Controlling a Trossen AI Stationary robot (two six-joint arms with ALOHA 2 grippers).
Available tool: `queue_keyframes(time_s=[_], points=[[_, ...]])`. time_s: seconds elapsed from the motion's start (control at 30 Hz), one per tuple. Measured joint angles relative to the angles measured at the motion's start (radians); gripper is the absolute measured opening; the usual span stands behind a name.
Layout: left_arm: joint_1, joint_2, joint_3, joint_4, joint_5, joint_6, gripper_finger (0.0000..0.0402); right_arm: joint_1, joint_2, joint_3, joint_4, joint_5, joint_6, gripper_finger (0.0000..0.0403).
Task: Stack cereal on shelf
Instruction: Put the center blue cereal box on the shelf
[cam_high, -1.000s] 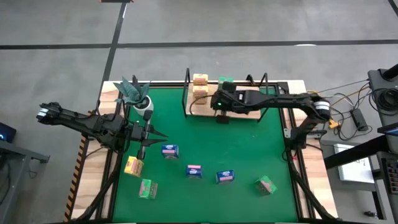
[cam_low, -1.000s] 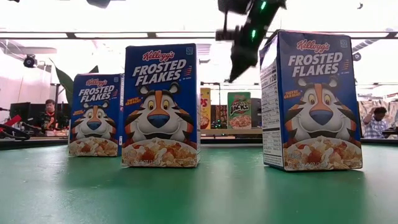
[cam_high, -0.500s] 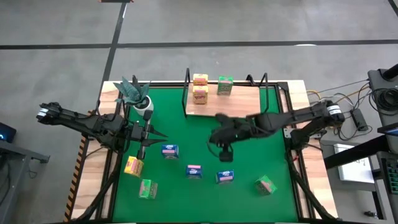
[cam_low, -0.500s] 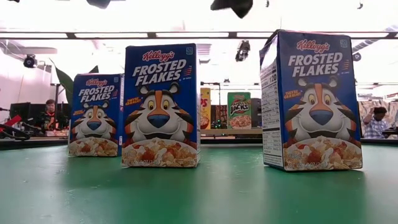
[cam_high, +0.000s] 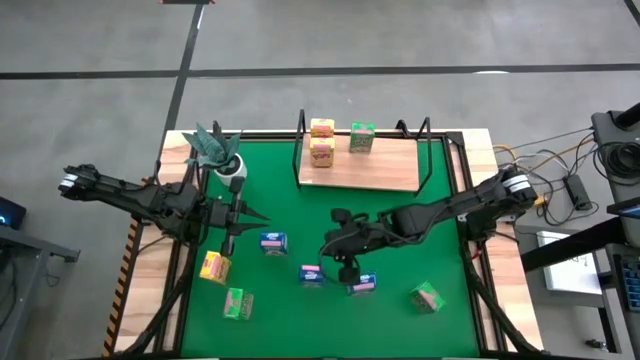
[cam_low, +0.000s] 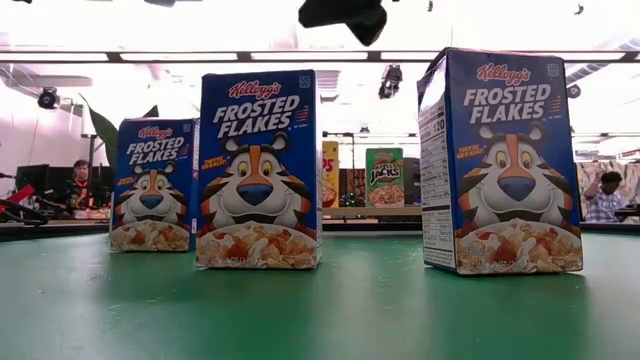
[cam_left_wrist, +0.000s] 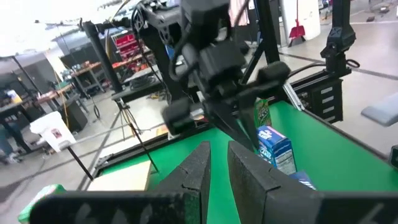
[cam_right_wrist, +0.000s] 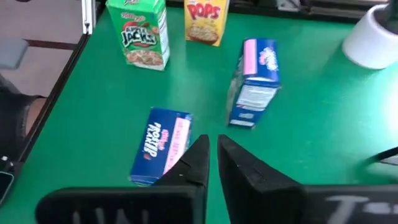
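The right gripper (cam_high: 343, 268) hovers between two blue cereal boxes (cam_high: 311, 275) on the green mat (cam_high: 400, 270) — fingers narrow, empty, and the shelf (cam_high: 365, 172) well apart. Descending with so slim a gap could topple a box — or clip its neighbour (cam_high: 362, 285). The left gripper (cam_high: 252, 214) waits near the plant pot (cam_high: 231, 171), fingers nearly closed.

1. Shelf (cam_high: 380, 175) at the mat's (cam_high: 300, 215) far edge holds two yellow boxes (cam_high: 321, 142) and one green box (cam_high: 362, 138).
2. Right gripper (cam_high: 343, 262) hangs over the mat between two blue boxes (cam_high: 311, 275).
3. Left gripper (cam_high: 232, 212) sits near the plant pot (cam_high: 231, 171).
4. Third blue box (cam_high: 272, 242), one yellow and two green boxes lie loose.
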Motion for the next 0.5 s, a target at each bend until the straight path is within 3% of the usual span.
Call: queue_keyframes(time_s=[0.13, 0.5], points=[[0.0, -0.001, 0.0, 0.008, 0.0, 0.047, 0.0038, 0.009, 0.035, 0.0, 0.036, 0.0, 0.072, 0.008], [0.0, -0.011, 0.0, 0.03, 0.0, 0.138, 0.0038, 0.044, 0.042, 0.0, 0.059, 0.023, 0.153, 0.0273]])
